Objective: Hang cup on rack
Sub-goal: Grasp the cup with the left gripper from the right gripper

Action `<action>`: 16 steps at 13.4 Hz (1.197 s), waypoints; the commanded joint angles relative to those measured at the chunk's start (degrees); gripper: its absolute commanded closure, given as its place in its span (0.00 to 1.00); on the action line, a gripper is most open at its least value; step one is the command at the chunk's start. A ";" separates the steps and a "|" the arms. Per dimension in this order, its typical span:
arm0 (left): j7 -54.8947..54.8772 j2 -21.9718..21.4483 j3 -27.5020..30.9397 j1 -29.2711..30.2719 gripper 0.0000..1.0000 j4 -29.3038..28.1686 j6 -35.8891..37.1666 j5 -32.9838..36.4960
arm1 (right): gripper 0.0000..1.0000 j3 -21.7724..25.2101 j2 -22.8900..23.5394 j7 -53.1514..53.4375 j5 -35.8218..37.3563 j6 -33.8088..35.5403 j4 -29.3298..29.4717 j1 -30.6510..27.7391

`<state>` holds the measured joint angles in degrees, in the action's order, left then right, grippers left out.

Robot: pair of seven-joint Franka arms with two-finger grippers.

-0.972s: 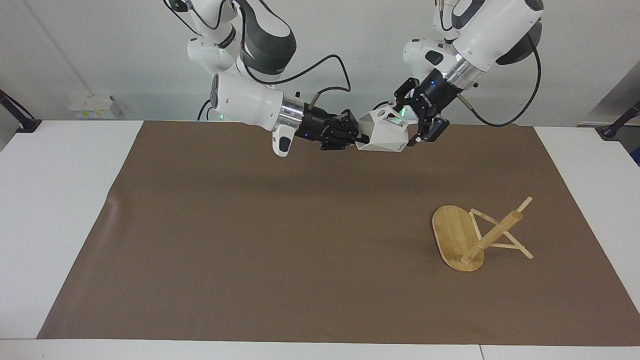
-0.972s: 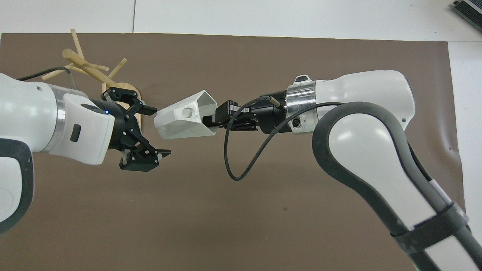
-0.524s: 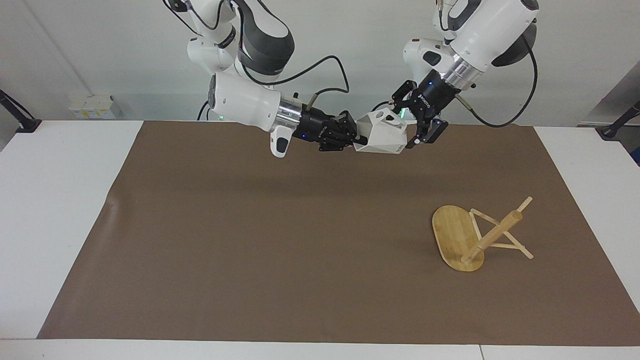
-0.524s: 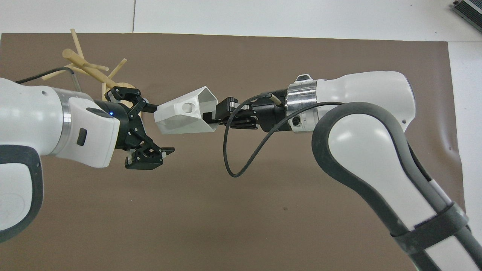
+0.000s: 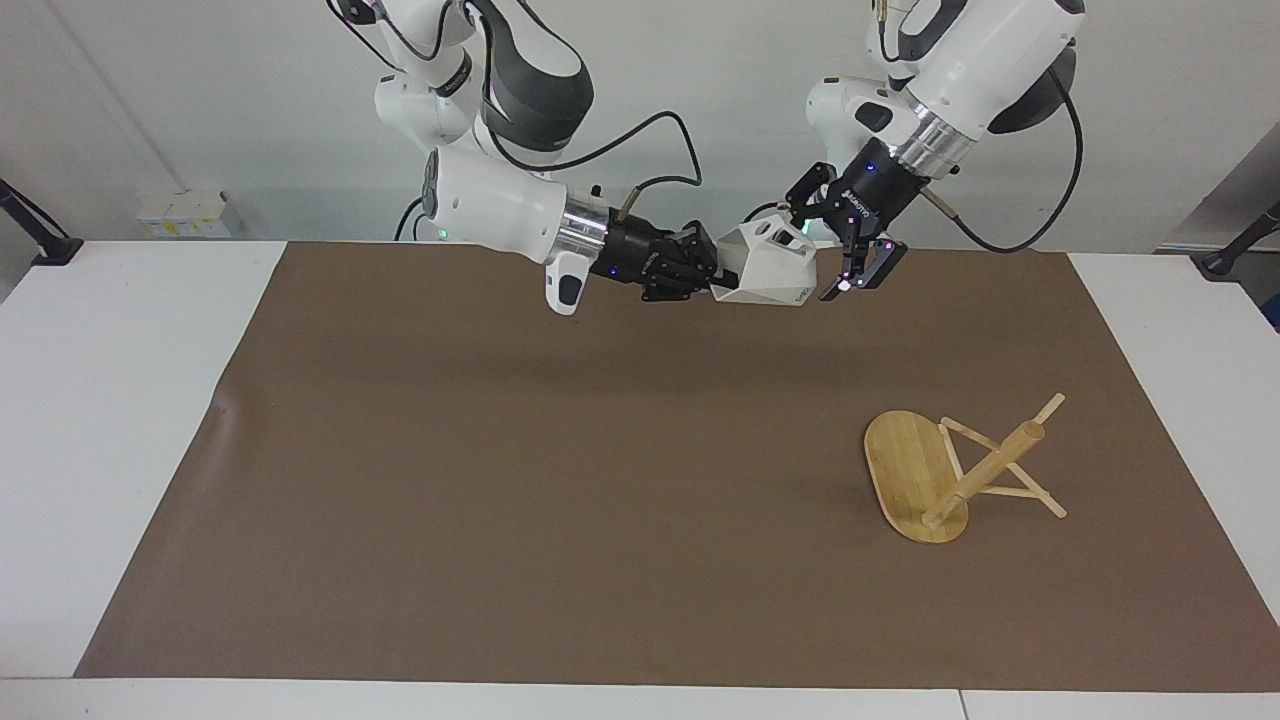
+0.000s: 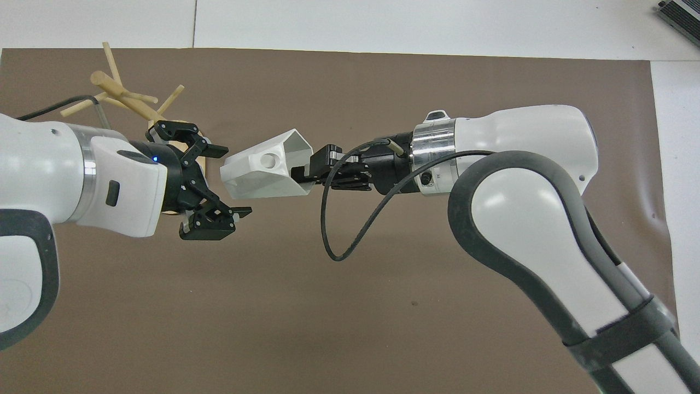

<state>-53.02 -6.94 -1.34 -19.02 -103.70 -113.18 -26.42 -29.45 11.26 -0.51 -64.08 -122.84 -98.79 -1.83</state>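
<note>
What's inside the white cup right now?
One finger of the right gripper reaches in through the mouth of the cup, which it holds on its side in the air. Beyond that, only a bare white inner wall shows; the cup's bottom is hidden.

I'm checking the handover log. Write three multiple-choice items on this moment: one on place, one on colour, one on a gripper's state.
1. Where is the cup?
A. on the rack's peg
B. in the air, held by the right gripper
C. lying on the brown mat

2. What colour is the cup?
A. white
B. blue
C. brown

3. How does the left gripper stand?
A. shut on the cup
B. shut on the rack
C. open beside the cup

Answers:
1 B, the right gripper's fingers clamp its rim above the mat.
2 A, its faceted sides are white.
3 C, its fingers are spread.
The rack stands upright on the mat.
</note>
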 commanded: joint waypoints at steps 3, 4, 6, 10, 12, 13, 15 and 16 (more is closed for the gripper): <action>2.57 -1.93 -0.41 -1.45 0.00 -3.44 -4.15 -0.74 | 1.00 -0.69 -0.01 0.60 -1.31 0.23 -0.09 -0.63; 3.01 -1.93 -0.59 -1.45 0.00 -3.44 -4.15 -0.48 | 1.00 -0.69 -0.01 0.60 -1.31 0.23 -0.17 -0.63; 3.10 -1.93 -1.12 -1.54 0.00 -3.53 -4.24 -0.21 | 1.00 -0.69 -0.10 0.69 -1.31 0.23 -0.26 -0.63; 3.10 -1.93 -1.47 -1.72 0.10 -3.44 -4.33 1.02 | 1.00 -0.69 -0.10 0.78 -1.31 0.32 -0.26 -0.63; 3.54 -1.93 -1.47 -1.81 1.00 -3.44 -4.33 1.02 | 1.00 -0.69 -0.10 1.04 -1.31 0.32 -0.26 -0.63; 3.62 -1.93 -1.47 -1.81 1.00 -3.44 -4.41 1.02 | 1.00 -0.69 -0.10 1.13 -1.31 0.32 -0.26 -0.63; 3.71 -1.93 -1.47 -1.81 1.00 -3.44 -4.41 1.02 | 1.00 -0.69 -0.10 1.13 -1.31 0.32 -0.26 -0.63; 3.71 -1.93 -1.47 -1.81 1.00 -3.44 -4.50 1.02 | 1.00 -0.69 -0.10 1.65 -1.31 0.32 -0.26 -0.63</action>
<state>-51.05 -7.05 -3.31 -19.55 -104.90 -116.13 -25.83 -29.43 11.33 -0.47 -64.08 -122.26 -99.03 -1.91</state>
